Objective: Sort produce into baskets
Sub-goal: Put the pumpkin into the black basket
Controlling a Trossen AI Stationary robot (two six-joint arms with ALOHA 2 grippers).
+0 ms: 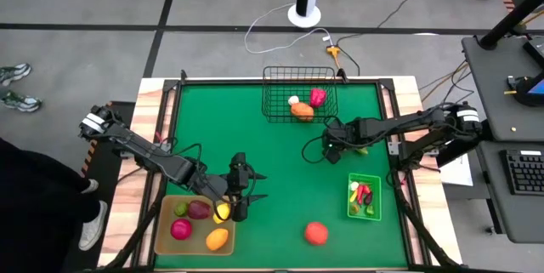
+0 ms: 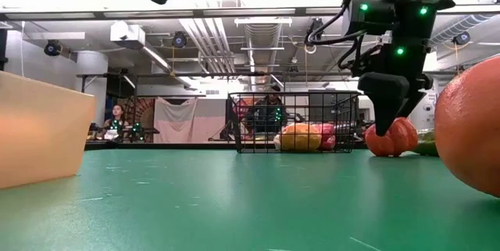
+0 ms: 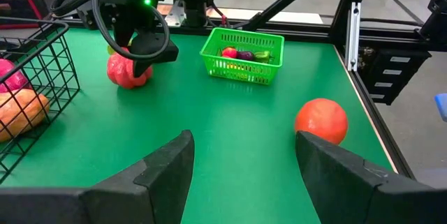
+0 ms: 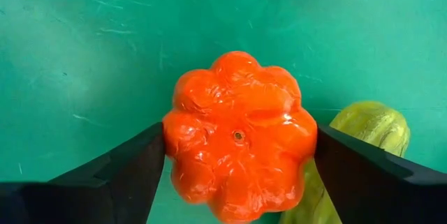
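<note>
My right gripper is open and points down. Its fingers stand on either side of a red-orange lobed piece, which rests on the green table in front of the black wire basket. A yellow-green piece lies right beside it. My left gripper is open and empty. It is raised over the right edge of the tan tray, near a yellow piece in the tray. My right gripper comes from above with one finger at each side of the lobed piece's upper half. The piece sits on the table. I cannot tell whether the fingers touch it.
The wire basket holds orange, pink and white pieces. The green bin at the right holds several small pieces. The tray holds green, purple, pink and orange pieces. A round orange-red fruit lies loose near the table's front edge.
</note>
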